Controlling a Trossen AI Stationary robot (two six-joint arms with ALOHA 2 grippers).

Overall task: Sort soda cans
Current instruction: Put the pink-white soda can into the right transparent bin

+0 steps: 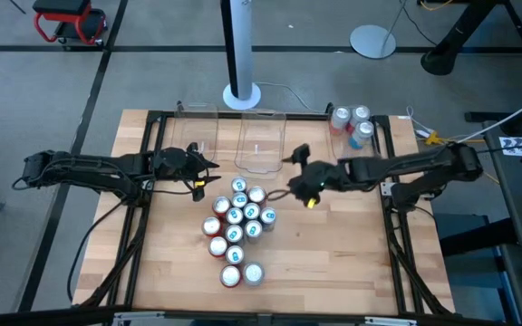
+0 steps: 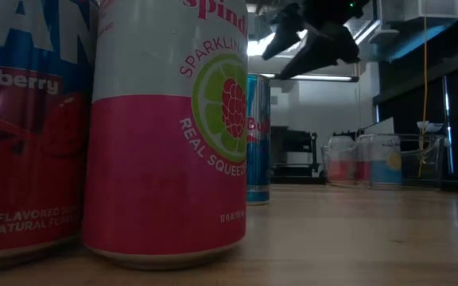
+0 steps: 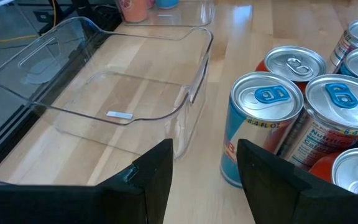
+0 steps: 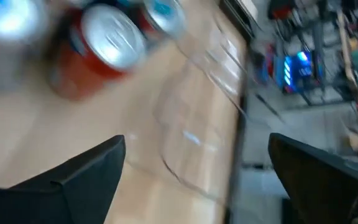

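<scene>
Red, blue and silver soda cans (image 1: 238, 222) sit bunched. Empty right gripper (image 1: 290, 174), fingers wide, should reach one from the right, tilted; left gripper (image 1: 205, 174) waits half-open, empty.

Grey floor (image 1: 25, 100), red stool (image 1: 69, 20), white pole (image 1: 240, 45).

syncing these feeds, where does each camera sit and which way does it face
High: above the table, down at a slant; both arms, can cluster, clear bins.
Low: table-top height, level across; pink-and-white can close, an open hand overhead.
Left wrist: on the left arm, forward past the left hand at an empty clear bin.
Right wrist: blurred, past the open right hand.
Shared: both wrist views show cans.
</scene>
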